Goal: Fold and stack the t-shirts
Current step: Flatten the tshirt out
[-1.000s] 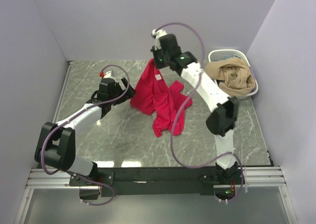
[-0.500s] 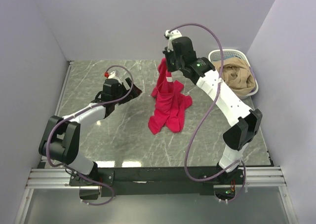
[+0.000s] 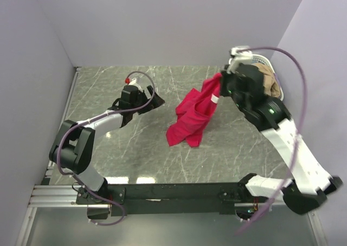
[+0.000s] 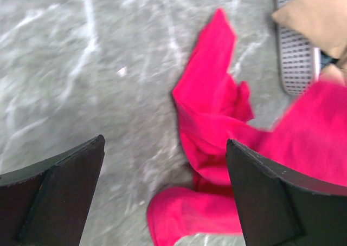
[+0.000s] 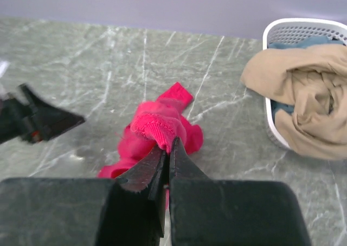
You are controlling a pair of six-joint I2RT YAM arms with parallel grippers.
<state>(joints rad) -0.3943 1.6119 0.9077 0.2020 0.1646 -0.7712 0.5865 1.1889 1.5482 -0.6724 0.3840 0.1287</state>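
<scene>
A crimson t-shirt (image 3: 191,121) hangs in a crumpled drape, its lower part resting on the marble table (image 3: 108,78). My right gripper (image 3: 221,82) is shut on a ribbed edge at the top of the t-shirt (image 5: 158,124), holding that end up at the right; in the right wrist view the gripper (image 5: 169,146) pinches the cloth at its tips. My left gripper (image 3: 154,101) stands open to the left of the cloth, apart from it. In the left wrist view the open gripper (image 4: 165,146) frames the t-shirt (image 4: 211,102), with nothing between the fingers.
A white lattice basket (image 5: 303,26) stands at the back right, holding a tan garment (image 5: 309,99) that spills over its rim. In the top view the right arm covers much of the basket (image 3: 264,59). Purple walls close in the table on three sides.
The right arm has swung to the right, pulling the held end of the red t-shirt toward the basket side. The left gripper has moved right, toward the cloth, still open.
</scene>
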